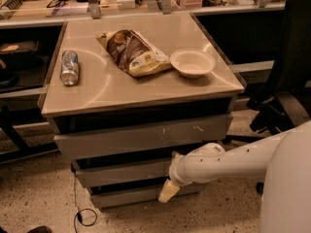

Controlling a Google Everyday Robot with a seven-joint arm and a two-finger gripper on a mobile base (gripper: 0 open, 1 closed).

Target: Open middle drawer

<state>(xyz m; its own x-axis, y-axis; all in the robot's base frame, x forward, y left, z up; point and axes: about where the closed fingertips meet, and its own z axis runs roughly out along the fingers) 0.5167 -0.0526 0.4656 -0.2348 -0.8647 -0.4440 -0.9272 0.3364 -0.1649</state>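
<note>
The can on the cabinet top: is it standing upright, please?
No, the can lies on its side, far from the gripper down by the bottom drawer.
</note>
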